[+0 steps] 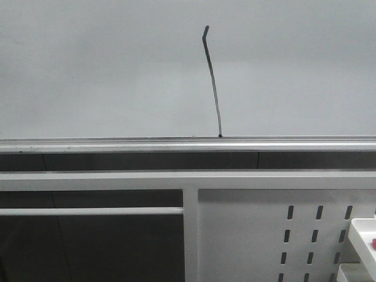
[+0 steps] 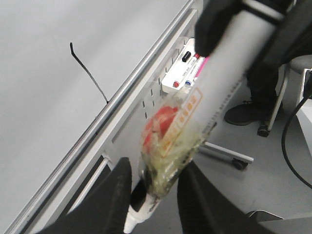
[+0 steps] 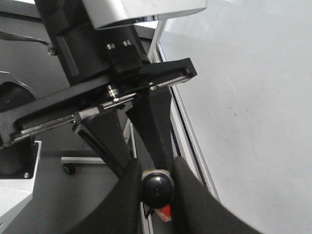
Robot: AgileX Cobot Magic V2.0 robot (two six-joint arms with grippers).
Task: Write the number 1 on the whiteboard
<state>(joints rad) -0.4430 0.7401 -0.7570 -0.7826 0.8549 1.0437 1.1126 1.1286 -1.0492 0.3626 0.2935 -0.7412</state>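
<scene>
The number 1 (image 1: 212, 76) is a thin black stroke with a small hook at its top, running down to the silver strip of the whiteboard (image 1: 88, 70). It also shows in the left wrist view (image 2: 87, 74) on the whiteboard (image 2: 39, 97). My left gripper (image 2: 156, 168) is shut on a marker pen (image 2: 170, 131) wrapped in clear tape with red print, white tip toward the camera. My right gripper (image 3: 156, 170) is shut on that marker's black cap end (image 3: 156, 191). In the left wrist view it (image 2: 214, 24) holds the far end. Neither gripper shows in the front view.
A white metal panel with slots (image 1: 258, 235) hangs below the board. A white tray (image 2: 183, 73) on it holds several markers; its corner shows in the front view (image 1: 361, 241). A wheeled stand foot (image 2: 229, 158), a shoe (image 2: 243, 113) and a cable (image 2: 292, 136) are on the floor.
</scene>
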